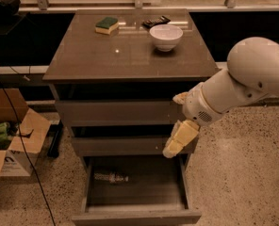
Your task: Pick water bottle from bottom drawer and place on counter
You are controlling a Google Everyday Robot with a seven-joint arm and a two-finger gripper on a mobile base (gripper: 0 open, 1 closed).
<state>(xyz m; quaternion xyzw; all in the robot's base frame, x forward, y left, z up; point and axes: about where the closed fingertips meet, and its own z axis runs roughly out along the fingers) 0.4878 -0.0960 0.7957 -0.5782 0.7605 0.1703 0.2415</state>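
Gripper [174, 125] hangs in front of the cabinet's right side, level with the middle drawer and above the open bottom drawer [135, 216]. Jaws spread, holding nothing. Water bottle [111, 177] lies on its side on the drawer floor, toward the left, well apart from the gripper. Counter [130, 55] carries a white bowl [166, 36] and a green-yellow sponge [106, 25].

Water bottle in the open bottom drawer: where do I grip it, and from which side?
Grip the water bottle around its middle, across its narrow width, coming straight down from above. It lies on its side, long axis left-right, on the floor of the bottom drawer; the walls likely block a side approach. The gripper hangs above and right of it, before the middle drawer.
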